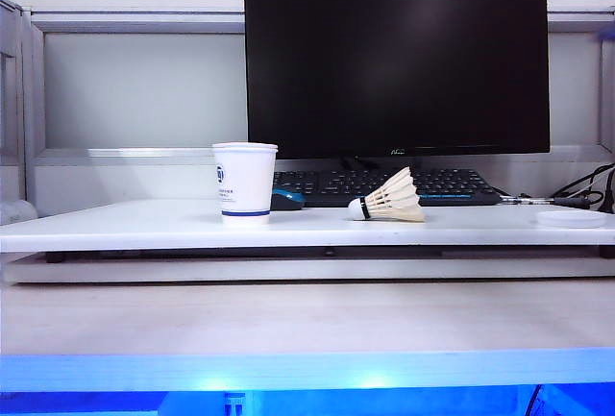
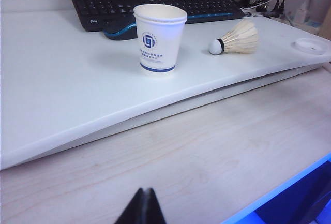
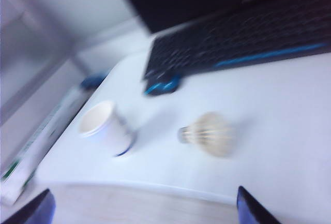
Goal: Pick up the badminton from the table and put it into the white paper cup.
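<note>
Plainly, the cream feathered badminton (image 3: 209, 133) lies on the white table (image 3: 279, 110) beside the white paper cup (image 3: 106, 128); the spread right tool (image 3: 142, 211) could nudge it rolling, while the left tool (image 2: 142, 208), pressed together, idles over the lower wooden surface.

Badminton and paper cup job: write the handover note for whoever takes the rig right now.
Left gripper: shut, holding nothing, low over the pale wood surface in front of the table.
Right gripper: open, empty, above the table's front edge, its fingertips at the rim of its blurred wrist view, facing the badminton.
Badminton: lying on its side on the table, cork tip towards the white paper cup, clear of it.
Cup: upright on the table, nothing visible inside it.
Done: nothing picked up yet.
Left: grasp the badminton, carry it over the cup, drop it in.
</note>
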Available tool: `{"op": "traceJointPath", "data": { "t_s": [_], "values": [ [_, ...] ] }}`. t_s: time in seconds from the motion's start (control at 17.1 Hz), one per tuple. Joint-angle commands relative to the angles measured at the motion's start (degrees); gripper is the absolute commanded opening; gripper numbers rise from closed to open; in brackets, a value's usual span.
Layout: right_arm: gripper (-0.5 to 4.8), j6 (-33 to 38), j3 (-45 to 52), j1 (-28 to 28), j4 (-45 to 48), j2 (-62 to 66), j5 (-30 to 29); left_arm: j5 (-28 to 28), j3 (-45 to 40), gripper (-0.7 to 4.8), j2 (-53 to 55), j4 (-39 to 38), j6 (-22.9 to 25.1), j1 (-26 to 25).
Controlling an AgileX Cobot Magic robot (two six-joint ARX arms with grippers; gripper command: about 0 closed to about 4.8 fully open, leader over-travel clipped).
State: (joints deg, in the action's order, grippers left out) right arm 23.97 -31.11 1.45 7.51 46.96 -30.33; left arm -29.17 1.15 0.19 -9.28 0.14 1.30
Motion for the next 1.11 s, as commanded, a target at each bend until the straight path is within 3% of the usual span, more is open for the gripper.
{"op": "traceJointPath", "data": {
  "t_s": [0.06,0.23,0.58,1.05,1.11],
  "values": [
    [4.79,-2.4,-3.1,5.7,7.4,9.2,1.2,-0.8,0.1,-0.05,0.0,-1.5,-0.2,0.0],
    [4.79,-3.4,-5.4,11.2,15.4,22.3,4.7,-0.6,0.1,-0.05,0.0,-1.5,-0.2,0.0],
    [4.79,-3.5,-12.9,11.8,18.3,40.3,4.8,-0.4,0.1,-0.05,0.0,-1.5,-0.2,0.0],
    [4.79,-3.4,-20.7,11.9,18.2,51.3,4.7,-0.1,0.1,-0.05,0.0,-1.5,0.0,0.0],
    [3.66,-3.1,-21.0,12.0,18.3,52.8,4.7,0.0,0.1,-0.05,0.0,-1.5,0.0,0.0]
  ]
}}
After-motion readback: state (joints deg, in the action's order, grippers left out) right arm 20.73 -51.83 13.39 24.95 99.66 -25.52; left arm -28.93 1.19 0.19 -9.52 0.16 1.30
